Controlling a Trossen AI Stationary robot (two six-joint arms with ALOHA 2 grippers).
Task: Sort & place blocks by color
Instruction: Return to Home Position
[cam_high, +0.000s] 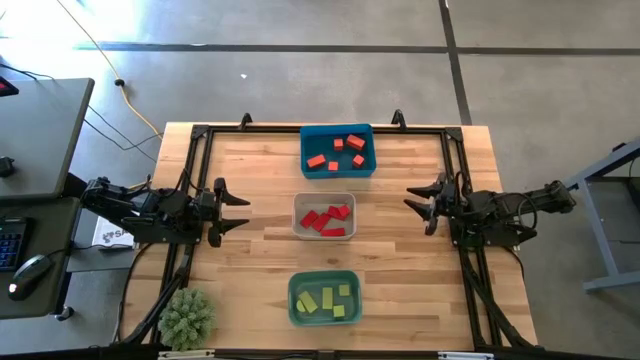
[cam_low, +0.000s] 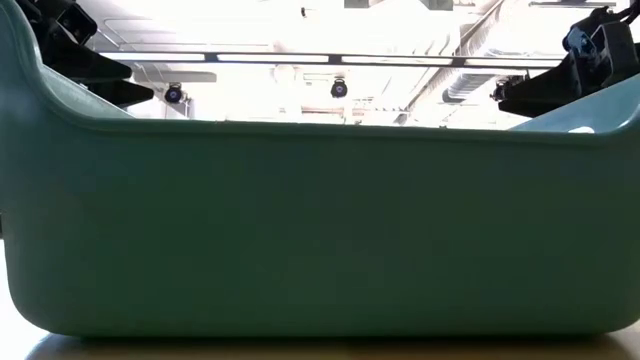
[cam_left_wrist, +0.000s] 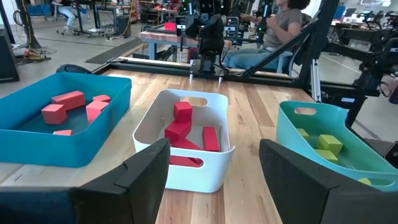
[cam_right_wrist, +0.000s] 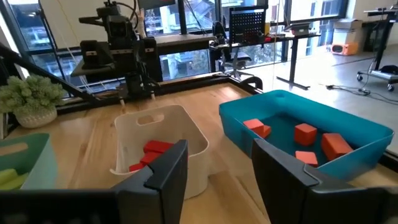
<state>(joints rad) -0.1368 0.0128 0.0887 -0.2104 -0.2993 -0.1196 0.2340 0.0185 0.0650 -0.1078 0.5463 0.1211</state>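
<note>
Three bins stand in a row down the table's middle. The blue bin (cam_high: 337, 150) at the far side holds several orange blocks (cam_high: 336, 154). The clear-grey bin (cam_high: 324, 216) in the middle holds several red blocks (cam_high: 327, 220). The teal bin (cam_high: 324, 298) at the near side holds several yellow-green blocks (cam_high: 327, 298). My left gripper (cam_high: 240, 211) is open and empty at the table's left, its fingers pointing at the grey bin (cam_left_wrist: 180, 140). My right gripper (cam_high: 412, 198) is open and empty at the table's right, pointing at the same bin (cam_right_wrist: 160, 149).
A small green plant (cam_high: 186, 317) stands at the table's near left corner. A black frame (cam_high: 200, 135) runs around the table's edges. The teal bin's wall (cam_low: 320, 230) fills the low view. Bare wood lies between each gripper and the bins. A person sits beyond the table (cam_left_wrist: 283, 28).
</note>
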